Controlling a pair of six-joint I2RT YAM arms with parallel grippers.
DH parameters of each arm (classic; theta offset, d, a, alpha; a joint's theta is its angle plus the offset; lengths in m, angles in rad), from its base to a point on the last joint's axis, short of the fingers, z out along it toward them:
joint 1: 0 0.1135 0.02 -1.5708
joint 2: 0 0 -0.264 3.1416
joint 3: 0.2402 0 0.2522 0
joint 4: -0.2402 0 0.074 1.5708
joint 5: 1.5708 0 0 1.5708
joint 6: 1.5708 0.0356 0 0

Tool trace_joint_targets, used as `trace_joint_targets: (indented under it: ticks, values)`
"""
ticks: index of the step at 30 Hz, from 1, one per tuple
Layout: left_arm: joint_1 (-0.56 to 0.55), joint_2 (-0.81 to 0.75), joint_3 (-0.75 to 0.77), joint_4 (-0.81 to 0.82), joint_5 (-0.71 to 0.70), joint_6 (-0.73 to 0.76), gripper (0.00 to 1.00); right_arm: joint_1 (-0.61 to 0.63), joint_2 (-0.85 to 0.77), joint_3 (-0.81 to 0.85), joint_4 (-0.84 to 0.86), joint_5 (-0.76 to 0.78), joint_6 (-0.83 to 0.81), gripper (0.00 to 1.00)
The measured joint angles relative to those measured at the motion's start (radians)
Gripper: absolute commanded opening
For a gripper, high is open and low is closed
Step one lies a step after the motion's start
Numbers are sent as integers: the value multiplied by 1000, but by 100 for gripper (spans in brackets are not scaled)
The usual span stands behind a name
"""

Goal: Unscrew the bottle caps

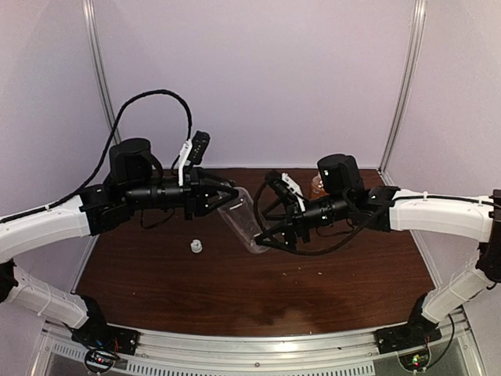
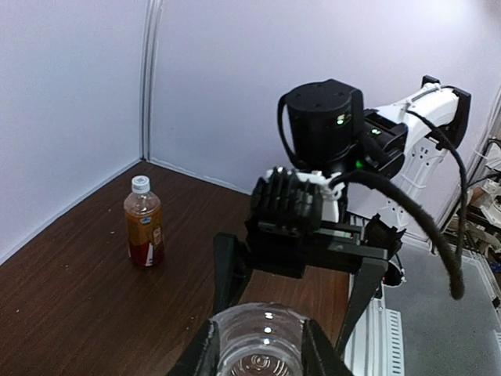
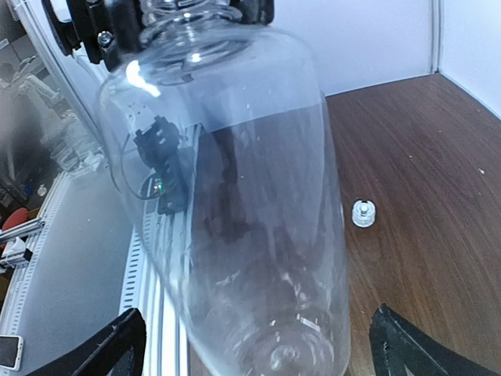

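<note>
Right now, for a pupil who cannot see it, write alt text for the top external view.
Two robot arms meet over a dark table: the left gripper holds a tilted clear bottle by its neck, the right gripper open at its base. A white cap lies on the table nearby; an amber bottle stands behind the right arm.

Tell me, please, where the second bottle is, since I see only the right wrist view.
Observer: The amber bottle stands upright at the back of the table, close to the wall.
Operator: Does it have its cap on?
Observer: Yes, a white cap sits on its neck.
Operator: What holds the see-through one at its neck?
Observer: The left tool is shut on the clear bottle just below its open mouth.
</note>
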Motion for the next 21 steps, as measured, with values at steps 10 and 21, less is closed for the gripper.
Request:
trace_joint_targets:
  ticks: [10, 21]
  values:
    - [90, -27, 0, -195, -380, 37, 0, -32, -110, 3, -74, 286, -2, 100]
    - [189, 162, 55, -216, -650, 55, 0, -62, -122, 2, -85, 421, 45, 100]
